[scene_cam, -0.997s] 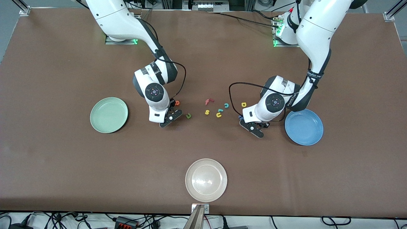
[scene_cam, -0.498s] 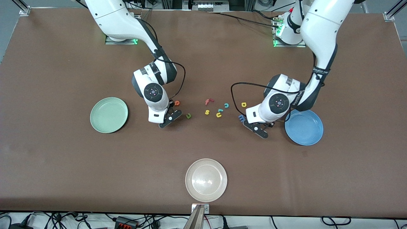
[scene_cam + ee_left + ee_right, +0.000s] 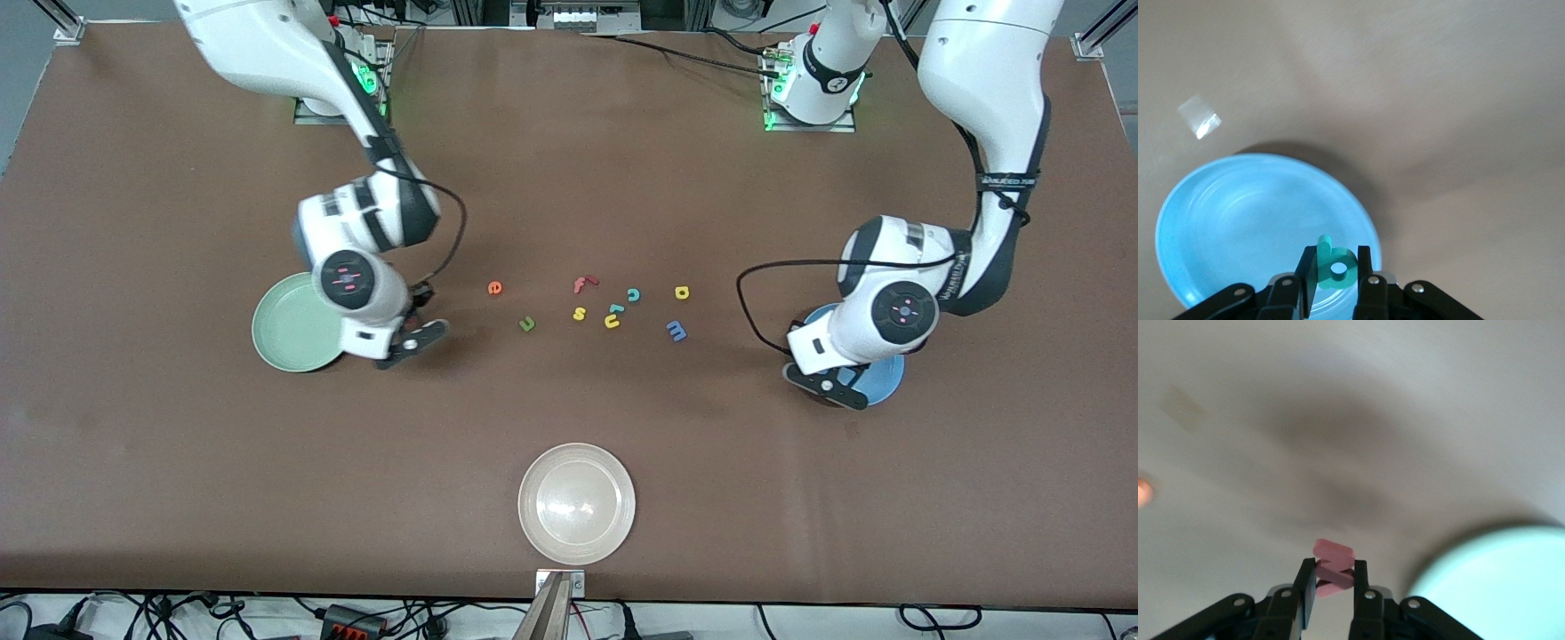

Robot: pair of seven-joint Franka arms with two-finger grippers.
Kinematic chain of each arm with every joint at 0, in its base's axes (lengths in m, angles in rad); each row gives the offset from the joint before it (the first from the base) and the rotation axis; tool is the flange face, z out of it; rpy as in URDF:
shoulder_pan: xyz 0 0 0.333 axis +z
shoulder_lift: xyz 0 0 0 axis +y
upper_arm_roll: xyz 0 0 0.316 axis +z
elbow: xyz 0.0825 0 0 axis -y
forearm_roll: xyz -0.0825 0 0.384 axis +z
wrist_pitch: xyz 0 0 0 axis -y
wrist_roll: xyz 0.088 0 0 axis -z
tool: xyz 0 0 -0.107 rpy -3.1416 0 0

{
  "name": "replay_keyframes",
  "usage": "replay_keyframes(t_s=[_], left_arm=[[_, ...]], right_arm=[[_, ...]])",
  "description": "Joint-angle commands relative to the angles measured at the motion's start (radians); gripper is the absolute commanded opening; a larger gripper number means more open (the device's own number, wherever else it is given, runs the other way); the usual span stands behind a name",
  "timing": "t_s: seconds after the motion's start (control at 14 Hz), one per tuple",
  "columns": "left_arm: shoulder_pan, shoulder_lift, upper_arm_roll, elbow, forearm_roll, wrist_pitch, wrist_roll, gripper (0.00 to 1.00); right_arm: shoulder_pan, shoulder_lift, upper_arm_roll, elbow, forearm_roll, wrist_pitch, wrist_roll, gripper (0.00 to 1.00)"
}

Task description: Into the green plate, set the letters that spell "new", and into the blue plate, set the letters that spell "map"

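I see a beige plate [image 3: 577,503] on the brown table [image 3: 178,462], nearest the front camera. Mid-table lie five stray letters — a red f [image 3: 582,284], a teal c [image 3: 634,294], another teal letter, a yellow s [image 3: 579,313], a yellow u [image 3: 612,322] — clustered together.

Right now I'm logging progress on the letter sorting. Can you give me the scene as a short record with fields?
left claw: shut on the teal a, over the blue plate
right claw: shut on the red w, over the table beside the green plate
on table: orange e, green n, blue m, yellow p
plates: no letter seen lying in either
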State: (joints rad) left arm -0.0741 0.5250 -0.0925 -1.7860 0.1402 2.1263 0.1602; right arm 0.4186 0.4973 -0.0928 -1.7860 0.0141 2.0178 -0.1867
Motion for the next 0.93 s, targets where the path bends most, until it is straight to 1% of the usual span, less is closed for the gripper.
replay_keyframes(t_s=[0.0,0.07,0.14,0.21,0.36,0.5,0.57,0.64,0.71,0.78,0.85], left_arm=[[0.008,0.009,-0.007,-0.007,0.021,-0.012,0.007,0.99],[0.008,0.004,-0.018,-0.004,0.019,-0.035,0.007,1.0],[-0.006,-0.003,-0.026,0.005,0.019,-0.066,-0.008,1.0],[-0.019,-0.016,-0.044,0.007,0.019,-0.077,-0.011,1.0],[-0.024,-0.02,-0.093,0.008,0.018,-0.078,-0.045,1.0],[-0.035,-0.013,-0.15,0.01,0.007,-0.063,-0.129,1.0],[-0.056,-0.007,-0.173,0.017,0.007,-0.045,-0.195,1.0],[-0.093,0.006,-0.177,0.02,0.01,-0.029,-0.287,1.0],[-0.127,0.016,-0.176,0.02,0.013,-0.016,-0.377,1.0],[-0.145,0.038,-0.176,0.02,0.016,0.006,-0.475,1.0],[-0.168,0.058,-0.177,0.016,0.018,0.048,-0.545,1.0]], right_arm=[[-0.125,-0.077,0.018,-0.071,0.001,-0.053,-0.017,0.1],[-0.139,-0.086,0.015,-0.105,0.001,-0.045,-0.01,0.1],[-0.141,-0.088,-0.004,-0.124,0.001,-0.036,-0.008,0.1],[-0.145,-0.085,-0.027,-0.142,0.001,-0.013,-0.007,0.11],[-0.171,-0.063,-0.033,-0.168,0.001,0.034,-0.005,0.11],[-0.181,-0.04,-0.033,-0.194,0.001,0.102,-0.007,0.12],[-0.181,-0.025,-0.033,-0.203,0.001,0.136,-0.005,0.12],[-0.182,-0.01,-0.033,-0.207,0.001,0.162,-0.007,0.17],[-0.184,-0.006,-0.033,-0.204,0.004,0.17,-0.005,0.46],[-0.185,-0.011,-0.033,-0.198,0.009,0.164,-0.005,0.99],[-0.179,-0.028,-0.033,-0.194,0.009,0.154,-0.004,1.0]])
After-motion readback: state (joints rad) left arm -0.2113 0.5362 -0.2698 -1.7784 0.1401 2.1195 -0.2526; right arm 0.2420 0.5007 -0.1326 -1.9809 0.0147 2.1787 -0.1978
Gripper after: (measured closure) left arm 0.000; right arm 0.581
